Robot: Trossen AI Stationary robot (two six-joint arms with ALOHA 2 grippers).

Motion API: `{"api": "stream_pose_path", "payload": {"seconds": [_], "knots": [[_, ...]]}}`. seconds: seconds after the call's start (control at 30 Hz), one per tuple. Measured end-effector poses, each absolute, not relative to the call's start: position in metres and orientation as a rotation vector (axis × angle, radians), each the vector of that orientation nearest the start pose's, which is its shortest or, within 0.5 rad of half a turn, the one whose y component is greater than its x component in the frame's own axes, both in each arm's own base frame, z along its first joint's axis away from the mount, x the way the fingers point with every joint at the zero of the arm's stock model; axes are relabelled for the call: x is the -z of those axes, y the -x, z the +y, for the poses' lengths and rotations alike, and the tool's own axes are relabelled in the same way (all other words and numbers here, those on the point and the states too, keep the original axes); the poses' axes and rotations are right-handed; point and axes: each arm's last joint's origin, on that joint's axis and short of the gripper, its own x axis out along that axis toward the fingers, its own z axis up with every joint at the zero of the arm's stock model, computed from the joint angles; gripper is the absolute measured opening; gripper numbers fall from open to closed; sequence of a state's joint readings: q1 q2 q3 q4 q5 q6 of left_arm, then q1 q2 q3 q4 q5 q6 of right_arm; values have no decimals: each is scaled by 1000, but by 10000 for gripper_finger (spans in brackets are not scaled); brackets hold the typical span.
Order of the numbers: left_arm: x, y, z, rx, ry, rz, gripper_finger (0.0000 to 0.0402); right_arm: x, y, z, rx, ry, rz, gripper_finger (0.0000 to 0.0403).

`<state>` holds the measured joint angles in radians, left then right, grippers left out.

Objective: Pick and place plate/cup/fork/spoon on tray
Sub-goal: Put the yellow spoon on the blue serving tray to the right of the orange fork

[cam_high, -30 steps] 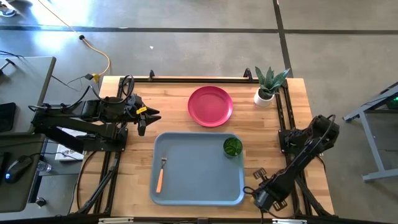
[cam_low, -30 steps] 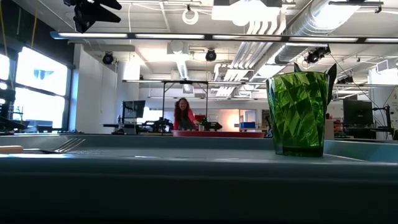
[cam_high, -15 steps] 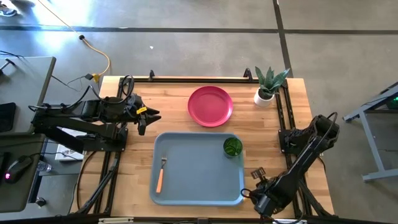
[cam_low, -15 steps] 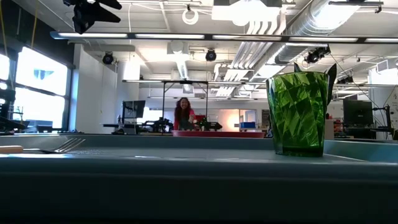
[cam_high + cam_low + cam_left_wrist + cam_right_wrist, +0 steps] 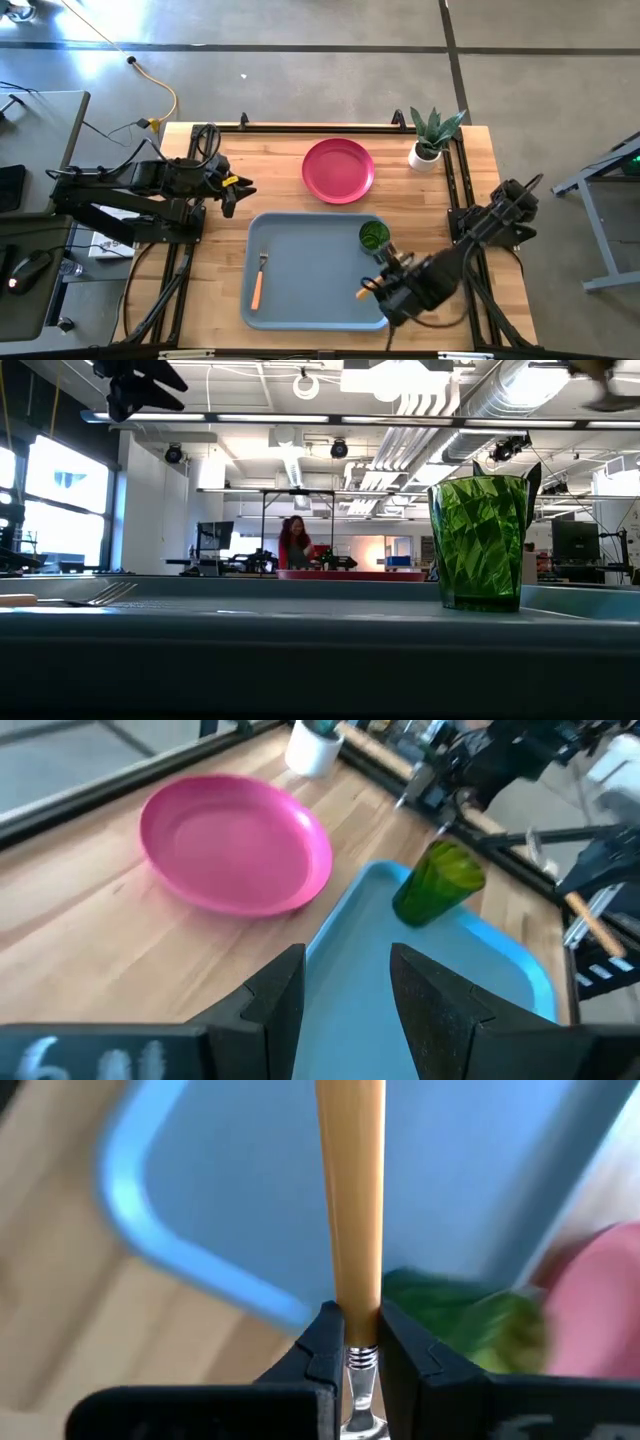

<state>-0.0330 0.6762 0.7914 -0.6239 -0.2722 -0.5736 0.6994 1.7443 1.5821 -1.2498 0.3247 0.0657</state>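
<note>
At the tray's four o'clock corner | right claw is pinching the spoon, handle pointing inward over the tray | left claw is waiting open at ten o'clock.

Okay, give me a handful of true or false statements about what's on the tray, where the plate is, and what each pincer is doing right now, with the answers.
1. The green cup stands on the tray. True.
2. The pink plate lies on the tray. False: it sits on the bare wooden table beyond the tray.
3. The right pincer is clamped on the spoon by its orange-tan handle. True.
4. The fork is held by the left pincer. False: it lies on the tray, and the left pincer is open and empty.
5. The cup is tipped on its side. False: it stands upright.
</note>
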Motion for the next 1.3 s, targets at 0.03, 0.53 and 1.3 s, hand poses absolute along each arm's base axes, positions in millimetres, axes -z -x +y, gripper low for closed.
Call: {"api": "stream_pose_path", "payload": {"seconds": [0.03, 0.53, 1.3], "knots": [[-308, -133, 3, -378, 489, 436, 140, -293, -266, 201, -275, 666, 1229, 20], [-305, -131, 3, -419, 587, 462, 140, -315, -343, 122, -479, 1121, 955, 21], [-293, -147, 3, -462, 595, 554, 140, -208, -407, 120, -920, 1261, 949, 21]]}}
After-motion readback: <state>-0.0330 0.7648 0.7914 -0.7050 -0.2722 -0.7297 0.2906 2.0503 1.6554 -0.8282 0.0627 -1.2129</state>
